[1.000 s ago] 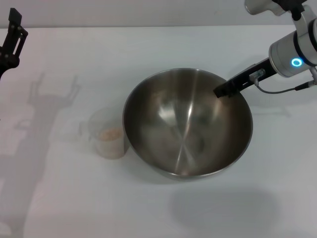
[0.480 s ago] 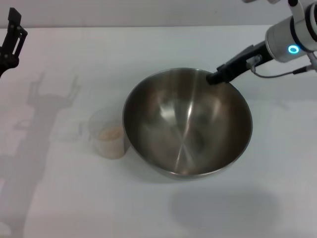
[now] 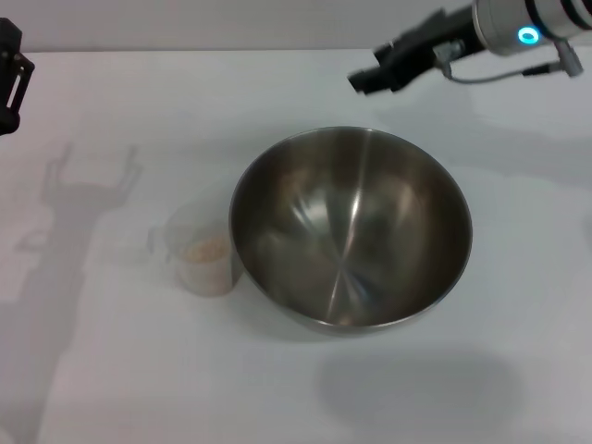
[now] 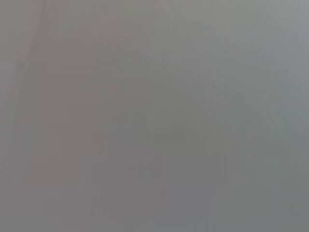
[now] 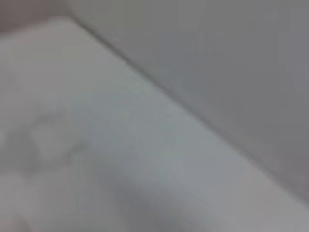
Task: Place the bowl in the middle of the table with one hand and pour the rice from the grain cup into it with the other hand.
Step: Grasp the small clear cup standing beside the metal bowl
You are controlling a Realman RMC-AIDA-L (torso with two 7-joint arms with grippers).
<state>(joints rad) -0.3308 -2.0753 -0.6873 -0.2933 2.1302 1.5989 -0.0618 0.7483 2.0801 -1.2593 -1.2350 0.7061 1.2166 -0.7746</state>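
The bowl [image 3: 351,228] sat empty on the table [image 3: 518,277], roughly mid-table; the cup [image 3: 201,250] stood touching the bowl's left side with its rice [image 3: 204,251] low inside. The right gripper [image 3: 368,80] hung beyond the bowl's far rim, holding nothing, its spread impossible to tell; the left gripper [image 3: 9,79] waited well left of the bowl, wide open. The likely trouble was at the pickup: with the cup pressed to the bowl, fingers could nudge the bowl or tip the cup, spilling rice.

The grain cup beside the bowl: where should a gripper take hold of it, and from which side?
Probably the grain cup wall or its faint handle, from the robot's left: the bowl crowds its right side. It stands upright with rice inside, so keep it level.
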